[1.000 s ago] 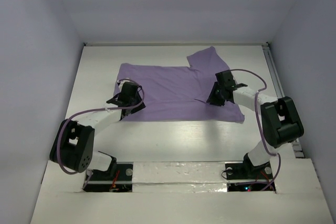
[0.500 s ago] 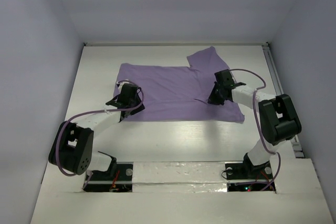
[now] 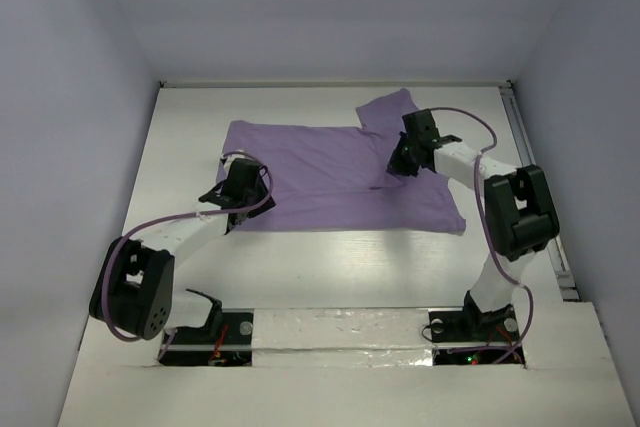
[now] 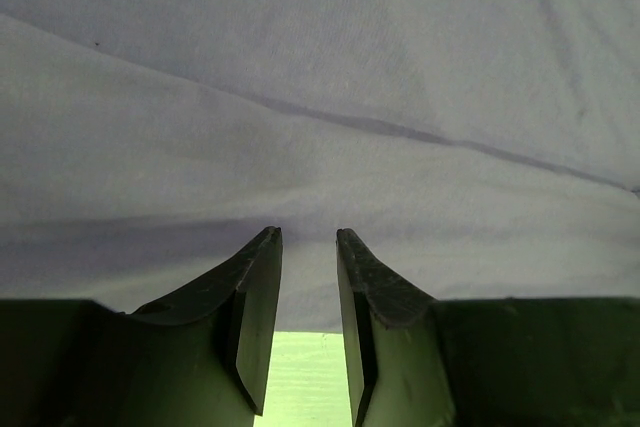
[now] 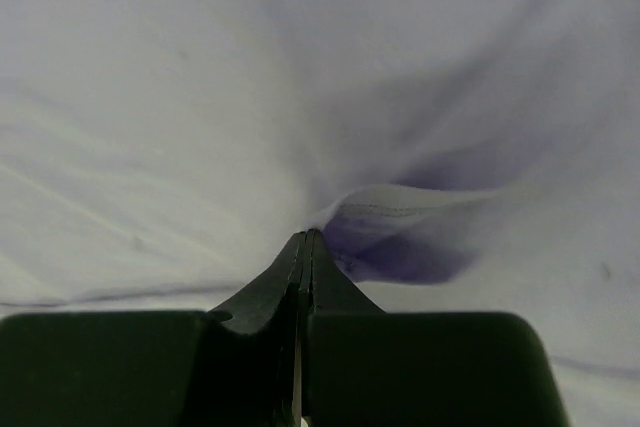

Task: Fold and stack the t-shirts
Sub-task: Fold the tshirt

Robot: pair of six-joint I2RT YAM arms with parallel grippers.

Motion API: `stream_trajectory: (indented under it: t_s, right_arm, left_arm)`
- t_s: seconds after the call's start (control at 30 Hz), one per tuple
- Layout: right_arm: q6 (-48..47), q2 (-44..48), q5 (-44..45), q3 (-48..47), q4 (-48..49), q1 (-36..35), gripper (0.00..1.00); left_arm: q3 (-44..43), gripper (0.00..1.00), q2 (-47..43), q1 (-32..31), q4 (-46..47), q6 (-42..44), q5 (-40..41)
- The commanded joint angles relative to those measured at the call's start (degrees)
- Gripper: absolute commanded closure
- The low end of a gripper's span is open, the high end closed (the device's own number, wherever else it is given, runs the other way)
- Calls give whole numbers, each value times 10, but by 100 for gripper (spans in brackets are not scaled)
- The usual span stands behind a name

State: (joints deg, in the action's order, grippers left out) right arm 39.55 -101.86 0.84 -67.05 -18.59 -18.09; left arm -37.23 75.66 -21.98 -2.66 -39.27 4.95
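Right jaws: shut tight together, clamped on a small pinch of the t-shirt (image 5: 200, 97). A puckered fold with a stitched edge stands up just at their tips, and creases run into it from all round.

Left jaws: apart by a narrow gap, nothing between them. Pale bench (image 3: 330, 267) shows through the gap. The near edge of the cloth lies just behind the tips. Whether the tips touch the cloth, I cannot tell from this close view.

Outward, from the top view: the right arm (image 3: 470, 162) reaches in over the right part of the garment, its jaws down near the base of the sleeve (image 3: 385, 112). The left arm (image 3: 180, 232) reaches to the near-left edge of the cloth.

The t-shirt, plain lavender, lies spread flat on the far half of the bench, body lying crosswise. One sleeve points to the far right. A long soft crease crosses the cloth in the left wrist view.
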Motion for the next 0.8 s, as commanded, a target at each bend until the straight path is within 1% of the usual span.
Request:
stream_trajectory:
  t_s: [0.0, 0.07, 0.13, 0.2, 0.27, 0.33, 0.4, 0.43, 0.47, 0.5, 0.53, 0.57, 0.6, 0.7, 0.77]
  right_arm:
    - [-32, -32, -21, -82, -9, -5, 100]
    - [-55, -63, -20, -118, -22, -11, 100]
    - [-74, -92, -18, -173, -43, -16, 100]
    - [-98, -106, -15, -217, -60, -22, 100]
    - [-118, -119, -14, -237, -65, -36, 100]
    - [-132, -125, -13, -259, -68, -45, 93]
    - [-149, -137, -12, -278, -84, -54, 92]
    - [-155, -142, -12, -295, -91, -62, 89]
    - [-162, -147, 5, -305, -97, -62, 82]
    - [-171, -160, 9, -316, -119, -69, 61]
    - [-176, -165, 14, -326, -132, -74, 52]
    - [-178, -166, 32, -333, -144, -74, 46]
    - [-178, -152, 42, -325, -147, -74, 41]
    - [-177, -107, 80, -266, -118, -74, 34]
    - [-171, -51, 107, -233, -114, -74, 34]
  left_arm:
    - [-6, 75, -20, 1, -6, 2, -2]
    - [-10, 75, -21, 1, -8, 2, -4]
    - [-14, 75, -24, 1, -12, 3, -5]
    - [-20, 75, -30, 1, -18, 4, -4]
    - [-24, 75, -36, 1, -22, 4, -2]
    - [-27, 76, -38, 1, -26, 5, 0]
    - [-28, 76, -45, 1, -28, 4, 1]
    - [-28, 76, -46, 1, -27, 4, 2]
    - [-28, 76, -47, 1, -27, 3, 1]
    - [-28, 75, -46, 1, -26, 3, -1]
    - [-28, 75, -46, 1, -27, 3, -3]
    - [-28, 75, -45, 1, -26, 3, -5]
    - [-28, 75, -43, 1, -24, 3, -7]
    - [-24, 75, -42, -5, -21, 3, -9]
    - [-28, 75, -42, -11, -23, 6, -7]
